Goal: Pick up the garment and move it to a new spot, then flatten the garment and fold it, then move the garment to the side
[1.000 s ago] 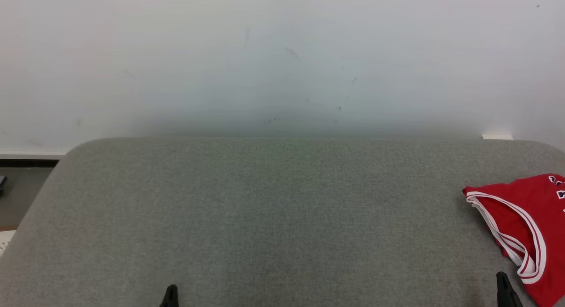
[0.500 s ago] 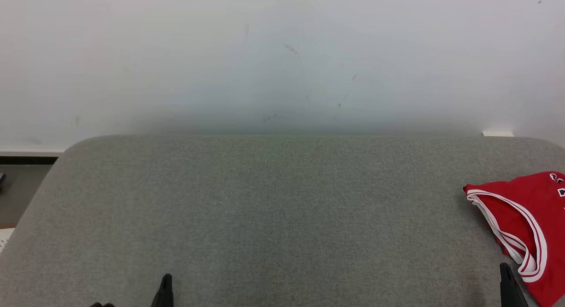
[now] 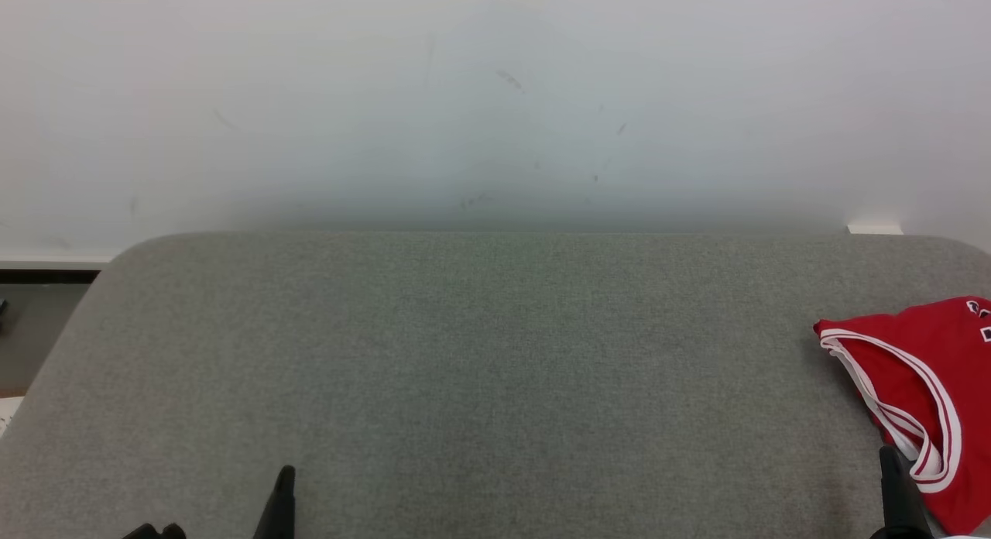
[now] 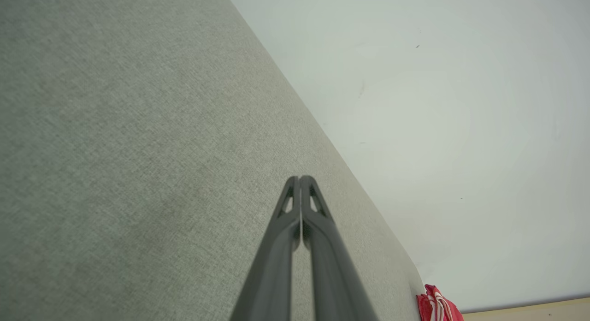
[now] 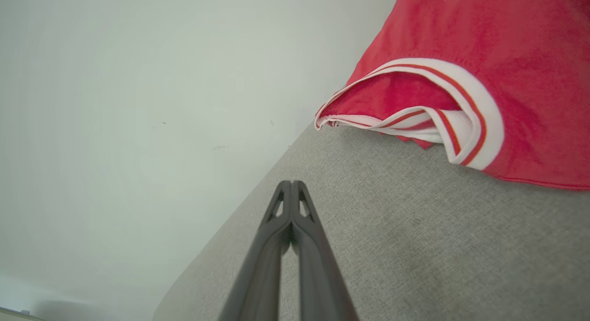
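The red garment [image 3: 921,384] lies at the grey padded surface's [image 3: 464,369] right edge (seemingly layered, partly cropped): either folded and set aside, or awaiting pickup. The left gripper [image 3: 284,478] and right gripper [image 3: 889,458] are pinched together, empty.

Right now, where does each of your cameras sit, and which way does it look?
Head view: on my head, facing forward and down at the table and wall; left gripper lower left, right gripper lower right, both shut.
Left wrist view: on my left wrist, looking along its shut gripper across the table towards the wall.
Right wrist view: on my right wrist, looking along its shut gripper at the red garment.
Shared: all three show table, wall and garment.
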